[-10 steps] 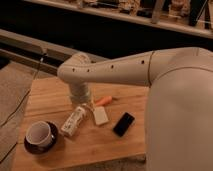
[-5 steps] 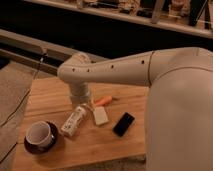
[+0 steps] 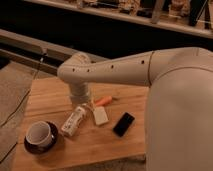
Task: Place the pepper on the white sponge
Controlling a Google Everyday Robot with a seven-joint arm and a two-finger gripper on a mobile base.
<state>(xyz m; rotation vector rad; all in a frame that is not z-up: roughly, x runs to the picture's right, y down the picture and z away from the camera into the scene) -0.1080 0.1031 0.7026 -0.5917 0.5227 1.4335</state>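
The slim orange-red pepper [image 3: 103, 101] lies on the wooden table [image 3: 55, 95], pointing up and to the right. Just below it, flat on the wood, sits the small off-white sponge [image 3: 100, 116]. My arm comes in from the right and bends down over the table. The gripper [image 3: 88, 104] hangs at the pepper's left end, well above the wood and mostly hidden behind the wrist. It stands open, and the pepper rests on the table, apart from the sponge.
A white labelled bottle [image 3: 74, 121] lies on its side left of the sponge. A black phone [image 3: 123, 124] lies to the sponge's right. A white cup on a dark saucer [image 3: 40, 135] stands at the front left. A rail and cable run behind the table.
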